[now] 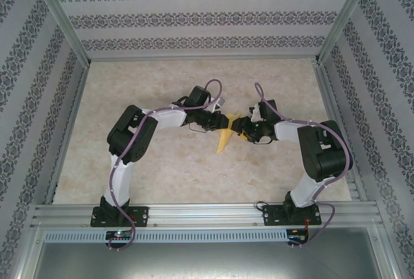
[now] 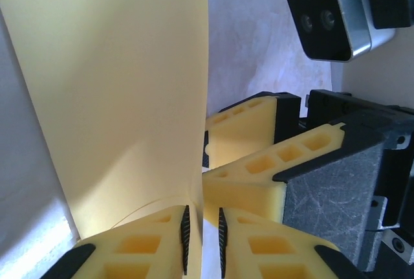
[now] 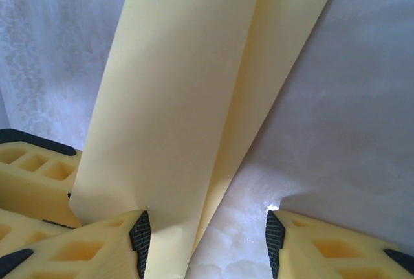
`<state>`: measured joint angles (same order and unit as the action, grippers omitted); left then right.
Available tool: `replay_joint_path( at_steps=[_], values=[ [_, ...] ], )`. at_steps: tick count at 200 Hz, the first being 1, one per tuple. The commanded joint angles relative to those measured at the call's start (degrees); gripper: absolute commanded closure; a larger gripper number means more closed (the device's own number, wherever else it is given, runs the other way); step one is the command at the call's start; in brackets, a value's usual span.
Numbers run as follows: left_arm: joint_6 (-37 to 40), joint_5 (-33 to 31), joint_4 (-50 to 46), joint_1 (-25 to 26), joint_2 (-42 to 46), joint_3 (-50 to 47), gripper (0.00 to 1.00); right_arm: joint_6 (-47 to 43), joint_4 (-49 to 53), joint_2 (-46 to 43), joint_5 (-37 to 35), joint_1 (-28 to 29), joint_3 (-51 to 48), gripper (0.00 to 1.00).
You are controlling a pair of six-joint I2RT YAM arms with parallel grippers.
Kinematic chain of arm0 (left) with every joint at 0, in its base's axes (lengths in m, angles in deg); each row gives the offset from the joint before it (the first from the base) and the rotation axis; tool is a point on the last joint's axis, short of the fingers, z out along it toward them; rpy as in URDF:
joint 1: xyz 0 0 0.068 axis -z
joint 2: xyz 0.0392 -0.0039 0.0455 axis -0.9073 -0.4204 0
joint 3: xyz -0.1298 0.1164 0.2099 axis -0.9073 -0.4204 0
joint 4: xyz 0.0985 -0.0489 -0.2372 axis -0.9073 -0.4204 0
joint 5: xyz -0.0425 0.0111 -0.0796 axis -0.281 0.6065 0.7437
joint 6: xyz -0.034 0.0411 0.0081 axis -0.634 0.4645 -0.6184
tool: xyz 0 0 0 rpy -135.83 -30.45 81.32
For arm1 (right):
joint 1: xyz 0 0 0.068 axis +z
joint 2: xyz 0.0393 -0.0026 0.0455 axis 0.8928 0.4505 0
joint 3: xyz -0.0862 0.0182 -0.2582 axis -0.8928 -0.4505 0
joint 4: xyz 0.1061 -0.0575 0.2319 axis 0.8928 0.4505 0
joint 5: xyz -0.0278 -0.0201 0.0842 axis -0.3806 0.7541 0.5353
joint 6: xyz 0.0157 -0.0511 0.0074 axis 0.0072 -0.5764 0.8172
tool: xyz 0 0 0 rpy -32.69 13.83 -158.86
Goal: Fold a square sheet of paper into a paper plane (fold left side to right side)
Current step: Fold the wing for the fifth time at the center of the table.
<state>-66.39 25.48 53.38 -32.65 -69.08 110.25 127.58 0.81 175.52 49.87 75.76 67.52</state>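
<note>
paper: yellow, folded lengthwise into a narrow creased shape; mid-counter between the two tools; its pointed end aims toward the near edge
paper at left tool: the lower edge runs down into the slim gap between the pads
left tool state: jaws nearly together, a thin slit between them; I cannot tell whether they pinch the paper
paper at right tool: a fold leans on one pad; the other pad stands apart over bare counter
right tool state: released, jaws half open, clamping nothing
left arm: elbow bent outward to the left; forearm reaching right toward the centre, wrist low
right arm: elbow bent outward to the right; forearm reaching left; tool tip to tip with the left one
counter: pale, mottled; walled by patterned panels
</note>
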Motion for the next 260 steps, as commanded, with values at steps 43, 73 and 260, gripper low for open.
replay_joint_path(
  at_steps=[43, 73, 260],
  values=[
    [0.36, -0.15, 0.20, -1.11, -1.20, 2.01, 0.94, -1.96, -1.36, 0.87, -2.74, 0.40, 0.11, 0.47],
    [0.60, -0.09, 0.01, -1.20, -1.22, 2.02, 0.99, -0.87, -3.25, -2.81, -0.71, -2.46, -0.64, 0.45],
    [0.42, -0.10, 0.43, -1.12, -1.12, 1.41, 1.00, 8.04, -11.85, 7.52, 2.92, -4.28, 7.53, 0.33]
  ],
)
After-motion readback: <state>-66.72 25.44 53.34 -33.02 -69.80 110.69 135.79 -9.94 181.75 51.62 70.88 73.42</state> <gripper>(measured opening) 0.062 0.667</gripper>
